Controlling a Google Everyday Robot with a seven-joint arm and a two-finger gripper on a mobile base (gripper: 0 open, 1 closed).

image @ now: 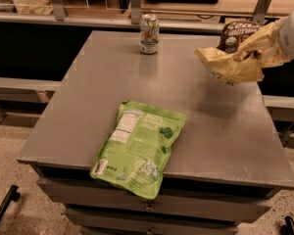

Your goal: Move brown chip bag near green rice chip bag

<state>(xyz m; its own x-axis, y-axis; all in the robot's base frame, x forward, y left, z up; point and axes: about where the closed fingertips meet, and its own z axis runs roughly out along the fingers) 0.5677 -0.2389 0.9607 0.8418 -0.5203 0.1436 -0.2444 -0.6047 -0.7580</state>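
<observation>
The brown chip bag (233, 61) hangs in the air above the table's far right part, its pale yellow-tan back towards me and its dark brown front with white lettering showing at the top. My gripper (270, 44) comes in from the upper right on a white arm, is shut on the bag and is mostly hidden by it. The green rice chip bag (139, 148) lies flat, label side up, at the table's near edge, its lower end hanging slightly over. The two bags are well apart.
A drink can (149, 33) stands upright at the far edge of the grey table (225, 131). Behind the table runs a counter with metal posts. Drawers sit below the table's front edge.
</observation>
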